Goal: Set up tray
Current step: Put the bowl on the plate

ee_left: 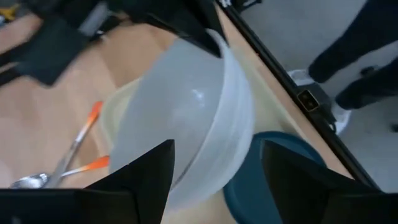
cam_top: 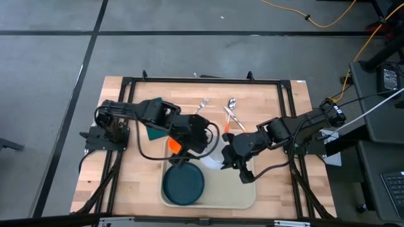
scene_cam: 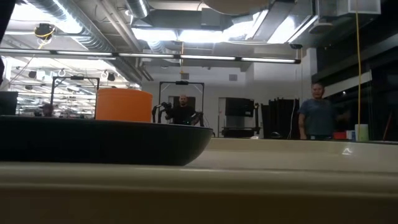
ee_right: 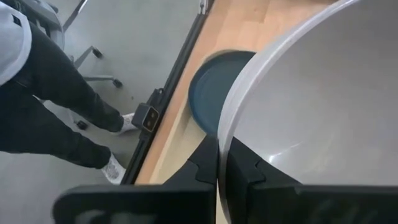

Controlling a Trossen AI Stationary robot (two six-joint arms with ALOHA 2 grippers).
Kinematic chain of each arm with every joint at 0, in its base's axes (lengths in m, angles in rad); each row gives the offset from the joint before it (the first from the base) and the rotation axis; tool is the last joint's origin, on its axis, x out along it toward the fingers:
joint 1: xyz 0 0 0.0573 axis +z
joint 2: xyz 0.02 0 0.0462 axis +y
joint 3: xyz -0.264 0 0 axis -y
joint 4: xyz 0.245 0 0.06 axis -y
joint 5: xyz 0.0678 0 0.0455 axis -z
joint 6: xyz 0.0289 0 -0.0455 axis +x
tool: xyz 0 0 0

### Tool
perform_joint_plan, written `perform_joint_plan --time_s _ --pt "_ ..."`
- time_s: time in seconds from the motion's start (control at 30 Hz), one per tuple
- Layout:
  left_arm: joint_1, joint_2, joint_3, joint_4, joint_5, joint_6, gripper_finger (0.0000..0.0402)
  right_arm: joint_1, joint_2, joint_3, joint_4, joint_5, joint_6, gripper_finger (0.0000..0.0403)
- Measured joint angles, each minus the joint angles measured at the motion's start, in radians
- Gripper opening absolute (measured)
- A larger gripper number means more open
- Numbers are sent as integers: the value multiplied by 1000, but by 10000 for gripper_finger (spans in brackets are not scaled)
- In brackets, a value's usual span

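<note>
My right gripper point(ee_right: 219, 163) pinches the white bowl's point(ee_right: 311, 106) rim. My left gripper point(ee_left: 214, 171), jaws half open, is closing on the bowl. I'd pass it to my left gripper.

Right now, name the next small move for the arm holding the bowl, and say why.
Probably hold it still for the left claw to take: the right claw pinches the translucent white plastic bowl by its rim, tilted above the cream rectangular tray, beside the dark teal round plate. The left claw is open.
</note>
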Motion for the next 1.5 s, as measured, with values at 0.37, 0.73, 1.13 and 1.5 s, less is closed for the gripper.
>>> perform_joint_plan --time_s 0.37,0.73,1.13,1.5 --pt "23 20 0 1 81 -23 92 1 0 8 -24 -3 -16 11" --pt "5 18 1 -7 154 -53 5 1 1 157 -82 52 -55 39" --pt "-53 20 -2 -165 88 -127 2 -1 -2 322 -241 145 -46 89" --pt "-258 21 -99 -167 -18 -344 2 -1 -1 389 -483 633 72 87"
